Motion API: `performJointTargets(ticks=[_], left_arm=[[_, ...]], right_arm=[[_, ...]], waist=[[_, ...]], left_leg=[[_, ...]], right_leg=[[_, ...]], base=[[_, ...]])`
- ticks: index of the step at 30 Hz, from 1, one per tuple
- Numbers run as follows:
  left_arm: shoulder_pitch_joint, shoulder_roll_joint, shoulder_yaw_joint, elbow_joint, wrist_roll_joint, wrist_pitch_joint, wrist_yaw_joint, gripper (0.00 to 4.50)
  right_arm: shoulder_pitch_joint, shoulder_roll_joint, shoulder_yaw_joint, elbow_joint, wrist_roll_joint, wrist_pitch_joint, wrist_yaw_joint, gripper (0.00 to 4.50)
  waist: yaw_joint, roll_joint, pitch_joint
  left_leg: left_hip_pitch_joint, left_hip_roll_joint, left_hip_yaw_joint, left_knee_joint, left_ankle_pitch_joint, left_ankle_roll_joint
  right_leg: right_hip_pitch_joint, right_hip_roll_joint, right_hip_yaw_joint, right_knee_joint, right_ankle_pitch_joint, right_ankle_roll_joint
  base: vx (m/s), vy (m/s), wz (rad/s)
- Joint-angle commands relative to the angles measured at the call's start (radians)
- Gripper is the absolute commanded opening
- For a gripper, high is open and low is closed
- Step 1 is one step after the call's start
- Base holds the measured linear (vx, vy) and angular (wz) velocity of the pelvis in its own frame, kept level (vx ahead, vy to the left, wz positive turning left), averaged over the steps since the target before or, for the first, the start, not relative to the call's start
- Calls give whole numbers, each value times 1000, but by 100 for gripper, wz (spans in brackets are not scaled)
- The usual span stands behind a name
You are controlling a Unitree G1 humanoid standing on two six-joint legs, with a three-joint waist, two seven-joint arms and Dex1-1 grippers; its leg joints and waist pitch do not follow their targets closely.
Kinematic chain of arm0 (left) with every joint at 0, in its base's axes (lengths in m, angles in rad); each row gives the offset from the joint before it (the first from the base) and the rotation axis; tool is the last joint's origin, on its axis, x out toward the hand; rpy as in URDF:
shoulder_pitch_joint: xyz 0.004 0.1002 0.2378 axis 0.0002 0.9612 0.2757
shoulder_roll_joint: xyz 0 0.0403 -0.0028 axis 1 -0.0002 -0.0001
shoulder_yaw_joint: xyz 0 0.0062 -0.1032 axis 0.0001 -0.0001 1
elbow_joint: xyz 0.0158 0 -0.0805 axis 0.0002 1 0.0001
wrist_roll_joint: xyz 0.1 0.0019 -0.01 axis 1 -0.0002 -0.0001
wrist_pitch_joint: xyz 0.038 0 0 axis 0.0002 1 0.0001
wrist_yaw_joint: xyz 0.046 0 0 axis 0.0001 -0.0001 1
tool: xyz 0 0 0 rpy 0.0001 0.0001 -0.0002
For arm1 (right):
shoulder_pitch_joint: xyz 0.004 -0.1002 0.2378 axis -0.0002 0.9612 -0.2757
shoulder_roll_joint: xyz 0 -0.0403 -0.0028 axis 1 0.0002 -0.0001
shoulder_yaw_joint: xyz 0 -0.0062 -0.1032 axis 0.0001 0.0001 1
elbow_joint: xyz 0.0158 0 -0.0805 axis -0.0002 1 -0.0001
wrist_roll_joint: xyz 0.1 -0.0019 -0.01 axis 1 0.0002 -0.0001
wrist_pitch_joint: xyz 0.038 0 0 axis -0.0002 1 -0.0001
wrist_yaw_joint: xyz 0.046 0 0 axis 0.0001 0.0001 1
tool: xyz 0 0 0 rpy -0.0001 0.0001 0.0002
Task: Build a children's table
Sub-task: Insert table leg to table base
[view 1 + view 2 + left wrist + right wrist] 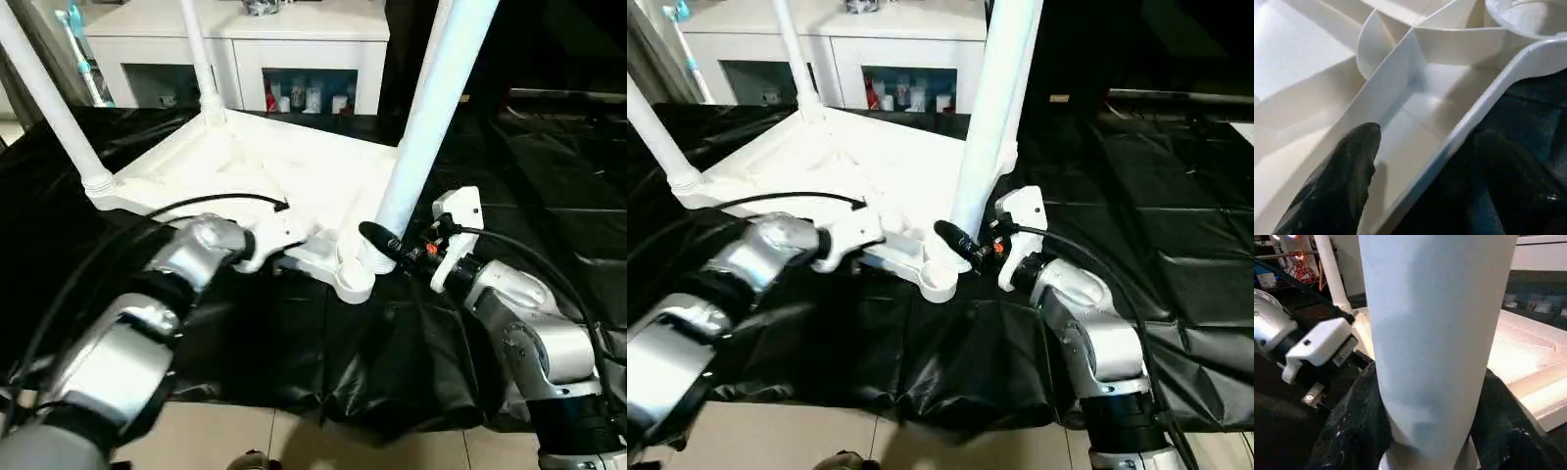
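The white table top lies upside down on the black cover. Three white legs stand in its left, far and right corners. A fourth leg leans slightly, its lower end at the near corner socket; whether it sits in the socket I cannot tell. My right gripper is shut on this leg just above its base, with black fingers pressing both sides. My left gripper is open astride the top's near rim, one finger inside the rim and the other outside over the black cover.
A white cabinet with glass doors stands behind the work table. The black cover hangs crumpled over the table's front edge, with tiled floor below. Black cables run along both forearms.
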Motion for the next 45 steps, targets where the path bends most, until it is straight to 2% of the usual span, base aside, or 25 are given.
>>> performJointTargets(ticks=[1, 6, 7, 9, 10, 14, 15, 16, 17, 20, 22, 23, 24, 27, 28, 32, 33, 35, 36, 39, 41, 44, 45], left_arm=[[-24, -2, 25, 28, 7, 0, 0, 320], [-37, -15, 48, 54, -10, 31, -26, 281], [-41, -18, 54, 60, -14, 37, -28, 277], [-44, -21, 54, 69, -11, 44, -34, 254], [-44, -22, 47, 76, 3, 41, -35, 244], [-42, -26, 41, 85, 25, 32, -33, 213], [-44, -28, 39, 87, 31, 33, -35, 203], [-45, -29, 37, 88, 36, 34, -37, 196], [-45, -31, 27, 91, 47, 31, -41, 196], [-42, -34, -26, 98, 102, 9, -51, 176], [-42, -35, -35, 99, 112, 7, -60, 162], [-40, -37, -47, 99, 126, 2, -83, 155], [-40, -38, -57, 100, 138, -1, -98, 151], [-40, -39, -66, 99, 148, 6, -151, 125], [-39, -40, -63, 98, 145, 18, -187, 121], [-32, -39, -52, 89, 126, 46, -272, 101], [-21, -39, -35, 77, 103, 70, -322, 90], [-11, -41, -14, 64, 81, 94, -355, 90], [-5, -41, -1, 53, 66, 111, -371, 75], [9, -33, 19, 34, 46, 152, -379, 65], [33, -15, 39, 5, 33, 192, -368, 57], [73, 6, 70, -50, 26, 230, -306, 40], [77, 7, 73, -55, 25, 235, -297, 38]], right_arm=[[-3, -1, 7, -25, -8, -14, -2, 191], [-3, -4, 8, -22, -11, -17, 0, 191], [-3, -4, 8, -21, -12, -17, 1, 191], [-7, -5, 12, -15, -16, -21, 4, 191], [-10, -5, 15, -9, -20, -24, 7, 191], [-19, -4, 18, -2, -23, -27, 10, 191], [-22, -5, 18, -2, -22, -26, 11, 191], [-23, -5, 18, -2, -21, -24, 12, 191], [-24, -7, 19, -1, -22, -25, 14, 191], [-23, -17, 29, 5, -33, -34, 22, 191], [-23, -18, 31, 5, -34, -35, 23, 191], [-24, -18, 31, 5, -36, -37, 24, 191], [-24, -18, 31, 5, -37, -38, 23, 191], [-25, -20, 29, 2, -37, -37, 23, 191], [-24, -22, 27, 2, -39, -38, 23, 191], [-19, -21, 22, -1, -42, -40, 23, 191], [-15, -19, 19, -4, -43, -39, 20, 191], [-12, -16, 16, -6, -42, -39, 16, 191], [-12, -12, 10, -4, -39, -39, 11, 191], [-16, -6, -4, -2, -30, -32, -3, 191], [-21, -3, -21, 5, -24, -24, -23, 191], [-24, -1, -37, 17, -26, -18, -44, 191], [-25, 0, -39, 19, -25, -17, -46, 191]], waist=[[3, 4, -81], [4, 4, -79], [4, 0, -79], [5, 3, -78], [6, -4, -78], [5, -2, -77], [5, -5, -76], [5, -4, -76], [4, -9, -76], [5, -6, -75], [4, -6, -75], [4, -7, -76], [4, -2, -77], [4, -2, -79], [5, 2, -80], [4, 1, -81], [5, 6, -81], [2, 2, -80], [4, 3, -79], [3, 7, -80], [-1, 4, -78], [-7, 1, -75], [-11, 2, -73]], left_leg=[[31, 51, -40, -75, -260, -18], [34, 53, -41, -76, -276, -16], [34, 53, -40, -77, -278, -15], [35, 54, -41, -77, -278, -14], [33, 53, -40, -77, -273, -11], [34, 55, -40, -78, -272, -8], [33, 55, -40, -79, -272, -7], [34, 55, -40, -79, -275, -8], [34, 56, -40, -80, -275, -6], [33, 57, -41, -81, -270, -6], [33, 56, -41, -81, -269, -6], [32, 56, -41, -82, -265, -3], [32, 57, -41, -81, -260, -1], [32, 56, -40, -80, -243, 7], [32, 56, -40, -80, -237, 10], [30, 56, -39, -80, -225, 19], [31, 56, -40, -79, -227, 19], [31, 54, -37, -80, -233, 22], [31, 55, -37, -80, -232, 22], [33, 57, -39, -82, -249, 20], [32, 58, -39, -85, -256, 16], [33, 56, -39, -87, -279, 11], [29, 56, -40, -88, -280, 9]], right_leg=[[45, -89, 42, -85, -140, -231], [44, -92, 43, -87, -152, -240], [44, -92, 43, -88, -158, -240], [42, -93, 43, -89, -167, -237], [43, -93, 44, -90, -169, -235], [42, -94, 44, -91, -179, -231], [42, -95, 44, -91, -187, -230], [41, -95, 44, -93, -199, -226], [41, -94, 44, -94, -202, -223], [40, -95, 46, -94, -210, -214], [41, -96, 45, -94, -206, -213], [42, -96, 45, -94, -198, -216], [41, -97, 45, -95, -189, -217], [43, -97, 44, -92, -156, -227], [44, -98, 44, -91, -146, -232], [45, -97, 42, -90, -131, -239], [46, -99, 42, -90, -134, -242], [46, -99, 42, -94, -152, -245], [45, -100, 42, -94, -160, -248], [42, -98, 42, -96, -179, -244], [43, -97, 42, -95, -188, -243], [41, -99, 43, -102, -250, -229], [43, -101, 43, -103, -270, -222]], base=[[0, 0, 0], [0, 0, 0], [0, 0, 0], [0, 0, 0], [0, 0, 0], [0, 0, 0], [0, 0, 0], [0, 0, 0], [0, 0, 0], [0, 0, 0], [0, 0, 0], [0, 0, 0], [0, 0, 0], [0, 0, 0], [0, 0, 0], [0, 0, 0], [0, 0, 0], [0, 0, 0], [0, 0, 0], [0, 0, 0], [0, 0, 0], [0, 0, 0], [0, 0, 0]])
